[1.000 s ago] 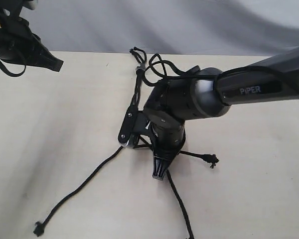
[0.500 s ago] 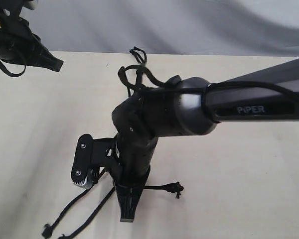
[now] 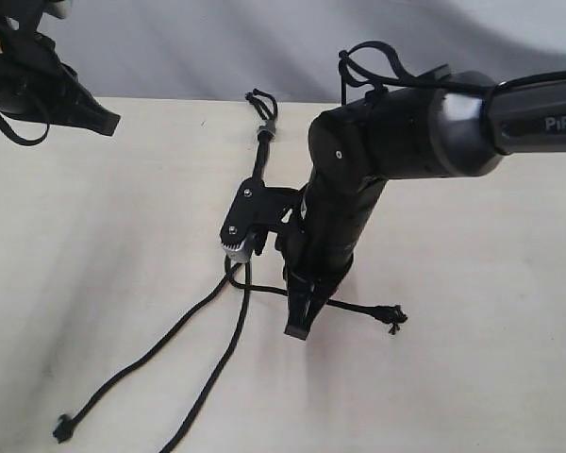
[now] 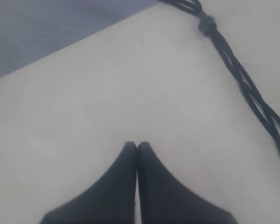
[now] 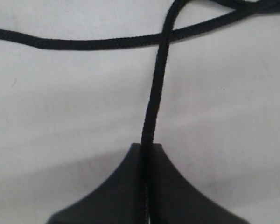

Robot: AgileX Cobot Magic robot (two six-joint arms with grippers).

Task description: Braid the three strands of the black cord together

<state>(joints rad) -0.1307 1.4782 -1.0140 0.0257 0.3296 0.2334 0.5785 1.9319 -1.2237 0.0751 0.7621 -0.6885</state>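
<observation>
The black cord [image 3: 260, 159] lies on the table, with its grey clip [image 3: 265, 132] and short loops [image 3: 260, 100] at the far end. Below a short twisted stretch [image 4: 254, 95] the three strands part. One strand ends in a knot at the lower left [image 3: 63, 430], one [image 3: 217, 368] runs off the front edge, and one ends in a knot at the right [image 3: 392, 317]. My right gripper [image 3: 297, 330] [image 5: 148, 145] points down at the table, shut on a strand [image 5: 156, 93] that crosses another strand [image 5: 84, 44]. My left gripper [image 3: 109, 121] [image 4: 137, 143] hovers at the far left, shut and empty.
The right arm's wrist camera block [image 3: 243, 222] hangs over the place where the strands part. The arm's thicker cable [image 3: 368, 64] loops above its wrist. The table's far edge [image 3: 170, 98] runs along the back, with grey wall behind.
The right gripper swung to the front left, then came back toward the middle, still shut on a strand. A strand that ran to the front right now lies on the left. The left arm stayed still.
</observation>
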